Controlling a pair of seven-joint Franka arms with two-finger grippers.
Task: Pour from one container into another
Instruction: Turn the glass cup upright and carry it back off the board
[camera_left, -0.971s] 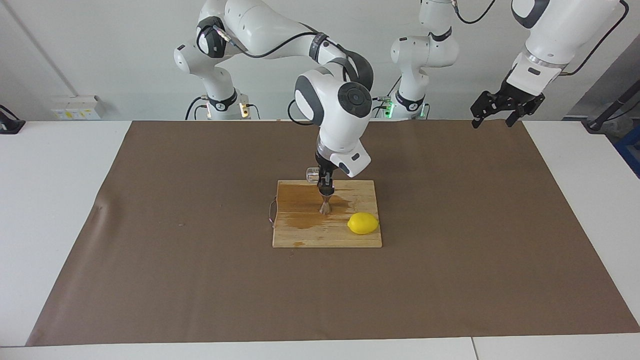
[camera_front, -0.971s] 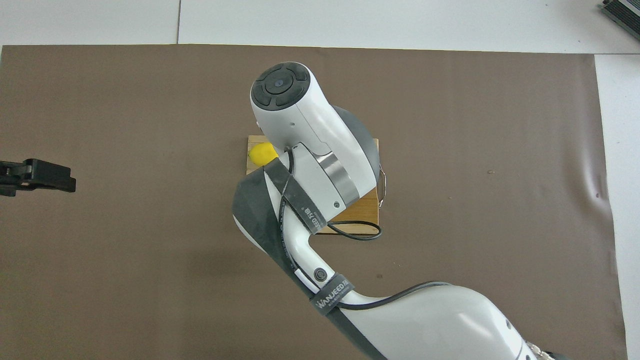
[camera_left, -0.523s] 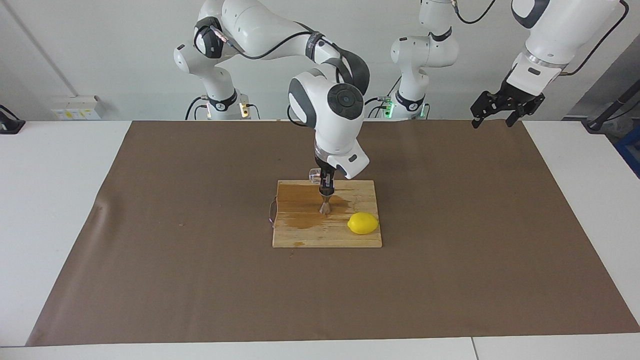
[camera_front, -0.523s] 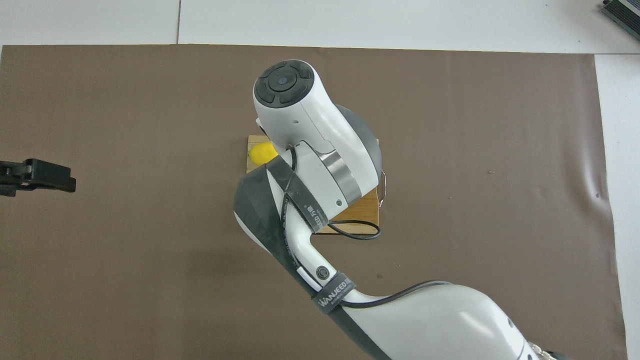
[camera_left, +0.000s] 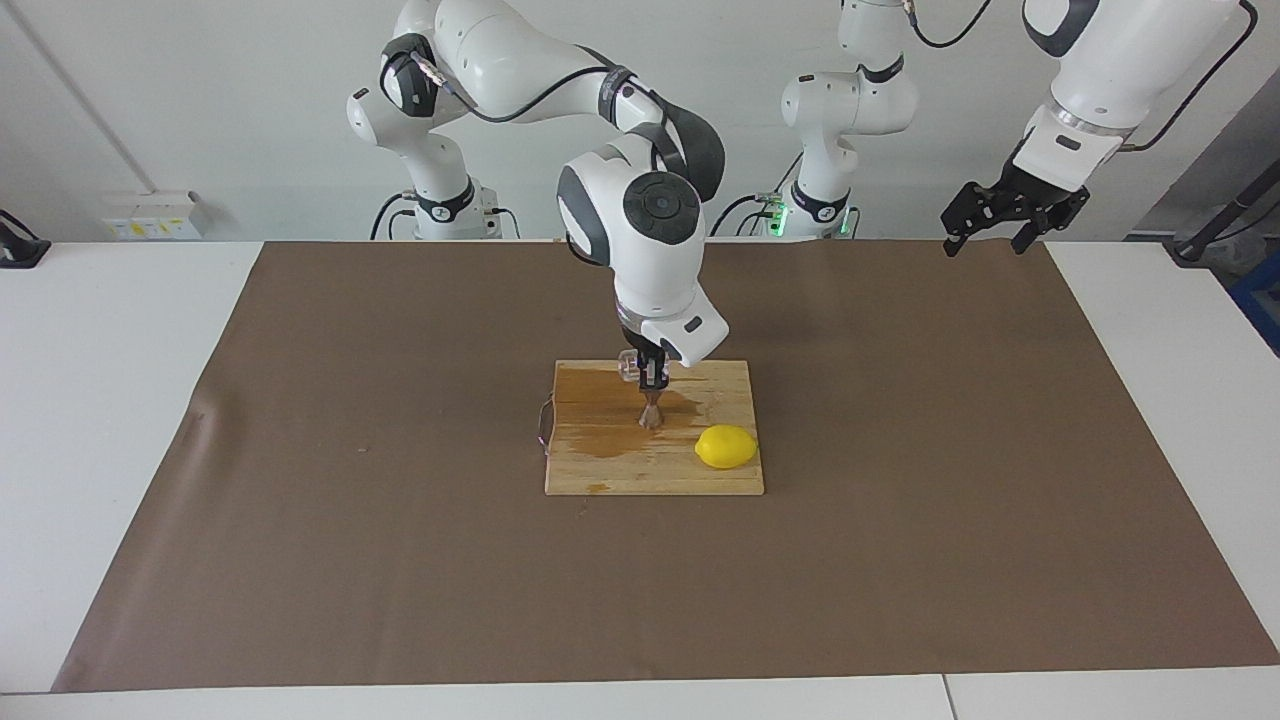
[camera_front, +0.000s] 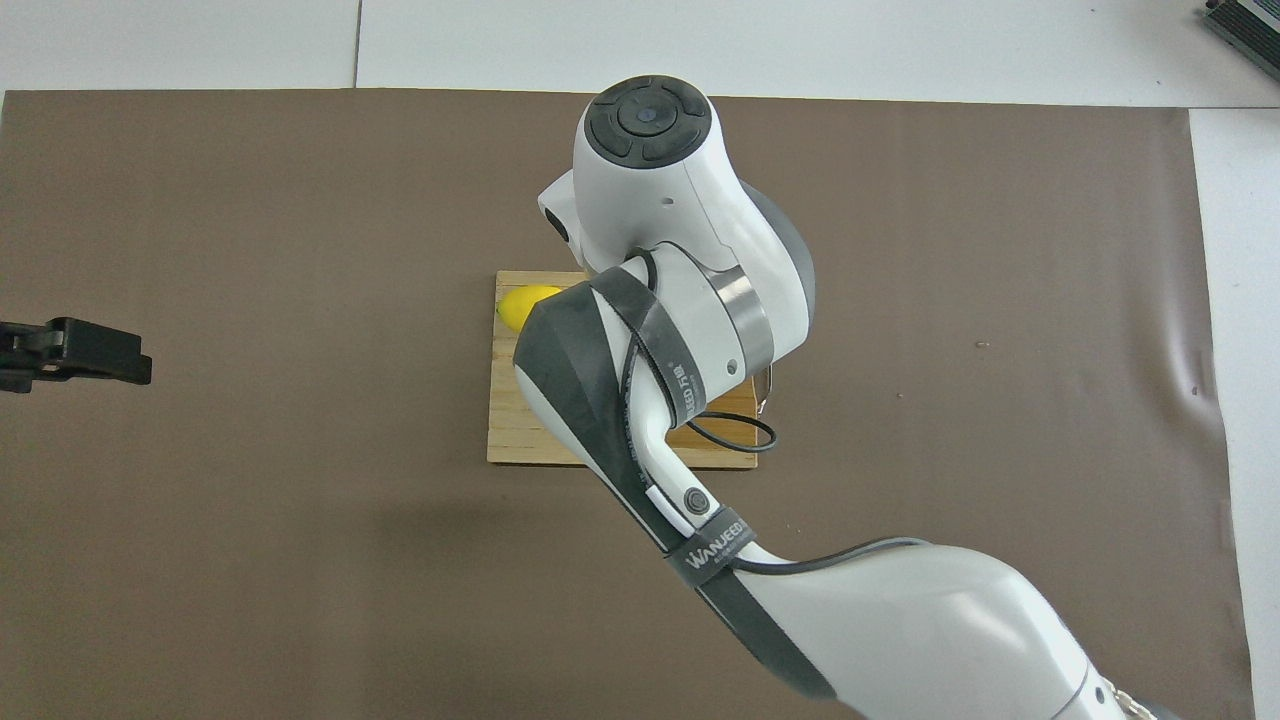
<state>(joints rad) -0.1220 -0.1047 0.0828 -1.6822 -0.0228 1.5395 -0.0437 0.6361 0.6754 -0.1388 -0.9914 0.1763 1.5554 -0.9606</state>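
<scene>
A small steel jigger (camera_left: 650, 416) stands on the wooden board (camera_left: 700, 480), in a wet patch. Just above it my right gripper (camera_left: 650, 379) is shut on the tiny clear glass cup (camera_left: 629, 367), which sticks out sideways from the fingers toward the right arm's end of the table. In the overhead view the right arm covers both the cup and the jigger. My left gripper (camera_left: 1008, 218) (camera_front: 80, 350) hangs open and waits high over the mat's edge at the left arm's end.
A yellow lemon (camera_left: 726, 446) (camera_front: 525, 303) lies on the board (camera_front: 520, 430), beside the jigger and farther from the robots. A thin wire loop (camera_left: 545, 425) hangs off the board's edge. A brown mat (camera_left: 350, 500) covers the table.
My right arm's wrist has turned and swung, and the cup has stayed at about the same height. The left arm has not moved.
</scene>
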